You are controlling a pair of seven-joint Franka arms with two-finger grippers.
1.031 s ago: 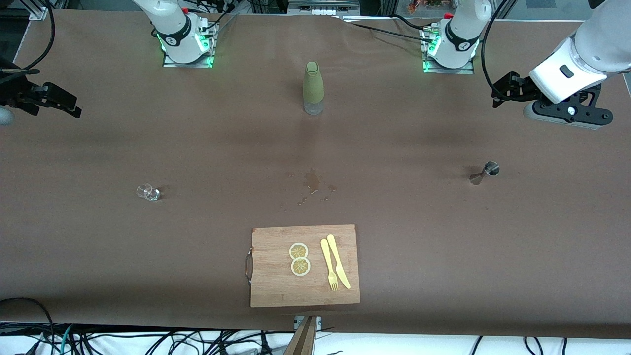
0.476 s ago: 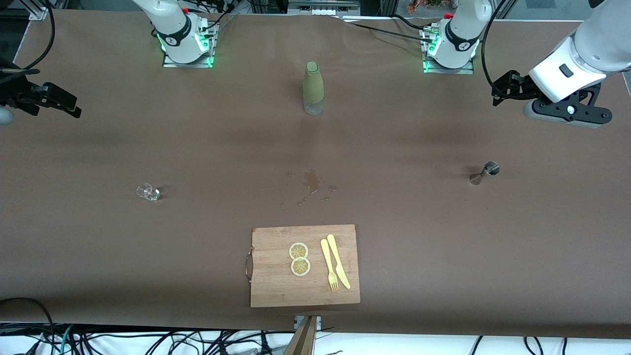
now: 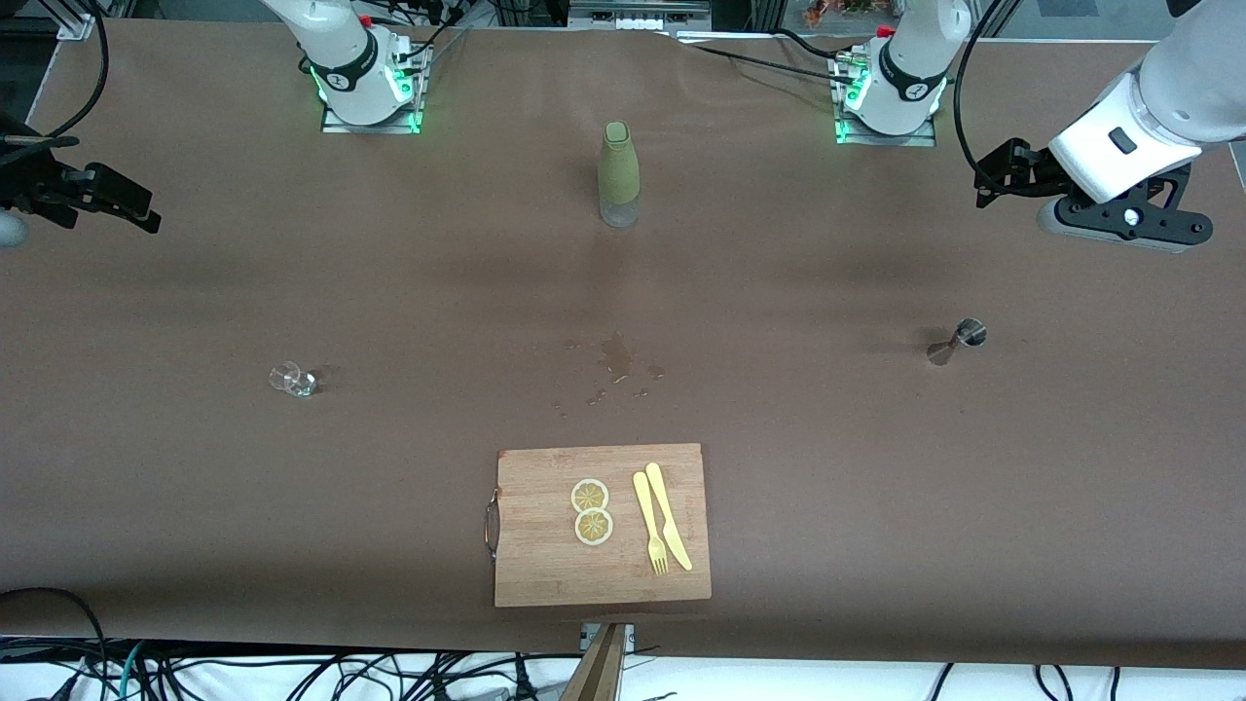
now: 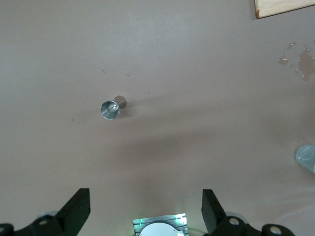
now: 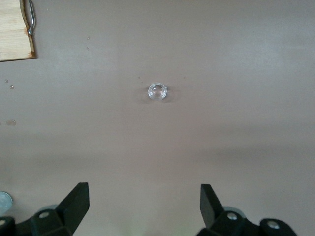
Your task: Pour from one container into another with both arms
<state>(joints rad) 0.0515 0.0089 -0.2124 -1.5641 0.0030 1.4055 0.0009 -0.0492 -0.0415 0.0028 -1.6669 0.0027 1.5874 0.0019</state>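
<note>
Two white jointed robot arms hang above a brown paper-covered surface (image 3: pixel 876 467), each with its black two-finger jaws spread wide and holding nothing. The left gripper (image 4: pixel 145 211) is up in the air over the left arm's end of the surface; in the left wrist view its two black fingers (image 4: pixel 76 209) stand far apart. The right gripper (image 5: pixel 142 206) is up over the right arm's end of the surface, partly cut off at the edge of the front view, and its fingers (image 5: pixel 76 201) are likewise far apart.

A small shiny metal jigger cup (image 3: pixel 959 341) stands on the surface toward the left arm's end, with its open mouth visible in the left wrist view (image 4: pixel 110 108). A small clear glass (image 3: pixel 292 379) sits toward the right arm's end, apart from everything else, and shows as a clear ring in the right wrist view (image 5: pixel 157 91).

A tall olive-green bottle with a clear base (image 3: pixel 619 173) stands upright midway between the two arm bases. Nearer to the front camera lies a patch of spilled liquid drops (image 3: pixel 615 362), and nearer again a rectangular wooden cutting board with a metal handle (image 3: pixel 545 565). On the board lie two round lemon slices (image 3: pixel 591 511), touching each other, and beside them a yellow plastic fork (image 3: pixel 649 531) and a yellow plastic knife (image 3: pixel 670 516).
</note>
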